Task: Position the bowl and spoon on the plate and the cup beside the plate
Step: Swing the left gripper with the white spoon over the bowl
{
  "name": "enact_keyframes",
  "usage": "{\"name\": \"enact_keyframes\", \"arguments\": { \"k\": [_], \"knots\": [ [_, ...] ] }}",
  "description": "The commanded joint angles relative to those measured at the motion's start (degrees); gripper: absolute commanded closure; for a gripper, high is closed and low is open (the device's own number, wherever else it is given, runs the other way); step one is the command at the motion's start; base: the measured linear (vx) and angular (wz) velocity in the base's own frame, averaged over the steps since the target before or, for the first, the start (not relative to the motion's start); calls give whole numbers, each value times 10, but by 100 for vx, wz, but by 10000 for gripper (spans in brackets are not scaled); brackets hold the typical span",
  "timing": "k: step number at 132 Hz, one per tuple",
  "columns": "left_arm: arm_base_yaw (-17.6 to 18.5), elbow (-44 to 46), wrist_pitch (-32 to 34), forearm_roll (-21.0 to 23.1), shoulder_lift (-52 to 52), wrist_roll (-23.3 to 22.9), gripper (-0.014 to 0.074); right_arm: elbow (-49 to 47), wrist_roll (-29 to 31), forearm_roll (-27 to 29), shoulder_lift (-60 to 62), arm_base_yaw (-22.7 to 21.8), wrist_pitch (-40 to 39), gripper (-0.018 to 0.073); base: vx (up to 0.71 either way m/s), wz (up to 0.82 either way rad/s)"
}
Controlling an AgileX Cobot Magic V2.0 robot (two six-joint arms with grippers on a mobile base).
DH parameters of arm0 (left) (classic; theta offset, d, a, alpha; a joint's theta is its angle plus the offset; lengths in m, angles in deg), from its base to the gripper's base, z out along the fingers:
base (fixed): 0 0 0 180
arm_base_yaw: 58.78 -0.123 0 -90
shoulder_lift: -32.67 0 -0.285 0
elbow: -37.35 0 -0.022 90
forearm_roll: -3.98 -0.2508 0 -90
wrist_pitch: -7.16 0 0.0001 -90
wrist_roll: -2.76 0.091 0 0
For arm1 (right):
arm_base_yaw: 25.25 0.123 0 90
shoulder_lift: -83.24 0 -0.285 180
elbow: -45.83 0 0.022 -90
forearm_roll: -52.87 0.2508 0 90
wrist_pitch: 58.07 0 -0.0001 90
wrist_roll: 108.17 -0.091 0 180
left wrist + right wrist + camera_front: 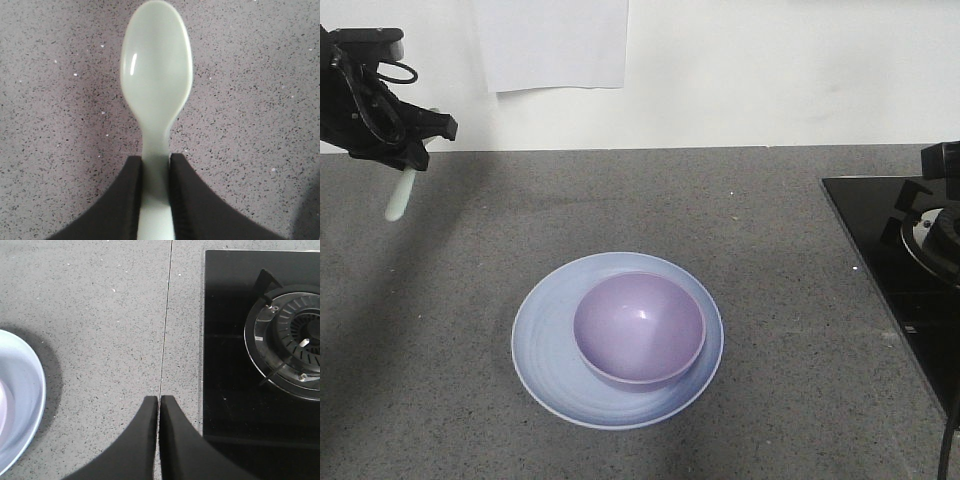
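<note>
**A:** Front view first: where is the spoon?

**B:** Upper left of the frame. The left gripper (415, 155) is closed on the spoon (400, 195), whose pale mint end hangs below the black fingers, above the speckled grey counter (770, 220).

**A:** And the crockery?

**B:** The smooth lavender bowl (640, 330) sits upright on the shallow, pale blue plate (545, 350) at lower centre, well apart from the spoon. A glossy black hob (880, 230) fills the right edge.

**A:** What does the left wrist view add?

**B:** The grip itself. Both black fingers (125, 205) press against the flat handle at the bottom of the frame. The glossy oval scoop points to the top, face up, over the counter.

**A:** And the right wrist view?

**B:** The right gripper (159, 402) is at bottom centre, its tips closed to a hairline gap and grasping nothing. The plate's rim (35, 390) curves in at the left edge. A round ribbed burner (295, 347) sits at upper right, and a thin seam (166, 330) runs down the counter.
</note>
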Motion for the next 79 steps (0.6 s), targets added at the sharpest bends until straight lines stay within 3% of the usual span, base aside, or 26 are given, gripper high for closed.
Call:
{"name": "enact_keyframes", "arguments": {
  "k": [1, 79],
  "knots": [
    [2, 16, 23, 8, 33, -1, 603, -16, 6, 1, 13, -3, -26, 561, 0, 0],
    [2, 16, 25, 8, 33, -1, 603, -16, 6, 1, 13, -3, -26, 561, 0, 0]
  ]
}}
